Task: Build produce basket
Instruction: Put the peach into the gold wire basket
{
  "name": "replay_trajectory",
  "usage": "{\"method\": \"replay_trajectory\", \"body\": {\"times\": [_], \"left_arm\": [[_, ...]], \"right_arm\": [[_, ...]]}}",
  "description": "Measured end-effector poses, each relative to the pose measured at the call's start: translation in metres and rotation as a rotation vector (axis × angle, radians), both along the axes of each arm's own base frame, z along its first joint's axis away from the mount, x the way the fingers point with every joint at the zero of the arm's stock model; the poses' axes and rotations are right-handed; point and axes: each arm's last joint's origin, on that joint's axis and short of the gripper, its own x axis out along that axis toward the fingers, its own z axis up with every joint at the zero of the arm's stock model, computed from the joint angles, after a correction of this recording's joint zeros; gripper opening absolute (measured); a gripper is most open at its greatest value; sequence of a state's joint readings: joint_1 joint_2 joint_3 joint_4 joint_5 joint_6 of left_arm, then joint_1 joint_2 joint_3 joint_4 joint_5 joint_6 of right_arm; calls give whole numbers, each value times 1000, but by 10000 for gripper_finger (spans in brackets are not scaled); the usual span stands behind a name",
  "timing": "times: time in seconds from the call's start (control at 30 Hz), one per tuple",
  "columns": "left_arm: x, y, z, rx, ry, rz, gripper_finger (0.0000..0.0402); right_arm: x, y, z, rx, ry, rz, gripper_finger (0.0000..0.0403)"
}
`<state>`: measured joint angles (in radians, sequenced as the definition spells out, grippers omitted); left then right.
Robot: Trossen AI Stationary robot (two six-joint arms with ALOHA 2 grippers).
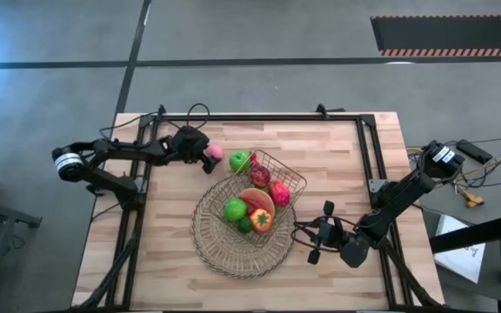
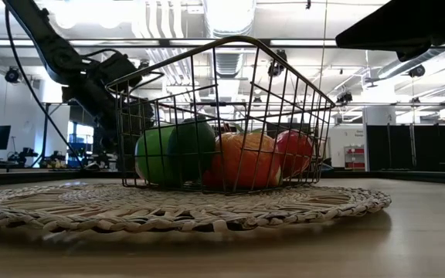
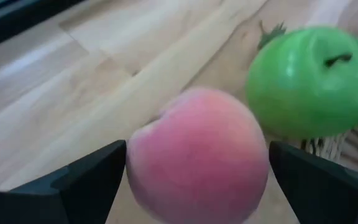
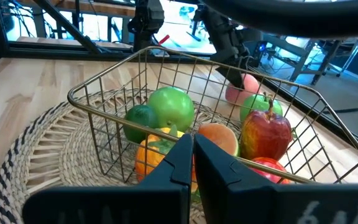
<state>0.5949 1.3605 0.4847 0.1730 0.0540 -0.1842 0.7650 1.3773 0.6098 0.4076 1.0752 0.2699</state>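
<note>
Pink peach (image 3: 197,155) sits between the left tool's (image 1: 205,159) spread fingers.

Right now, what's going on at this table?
The robot is filling a wire basket that sits on a round woven mat. The left tool is open around a pink peach lying on the table beside a green apple, just outside the basket. Several fruits are already inside, among them another green apple and a red apple. The right tool is shut and waits near the mat's edge.
</note>
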Motion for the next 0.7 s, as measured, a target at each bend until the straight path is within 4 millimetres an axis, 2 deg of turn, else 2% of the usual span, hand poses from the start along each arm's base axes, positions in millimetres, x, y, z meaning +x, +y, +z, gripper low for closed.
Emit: {"method": "replay_trajectory", "body": {"times": [0.33, 0.6, 0.7], "left_arm": [[4, 3, -12, -30, 13, 6, 371], [8, 5, -8, 10, -43, 3, 307], [9, 4, -3, 26, -63, -7, 304]], "right_arm": [[0, 0, -1, 0, 2, -1, 9], [0, 0, -1, 2, 3, -1, 9], [0, 0, -1, 5, 2, -2, 9]]}}
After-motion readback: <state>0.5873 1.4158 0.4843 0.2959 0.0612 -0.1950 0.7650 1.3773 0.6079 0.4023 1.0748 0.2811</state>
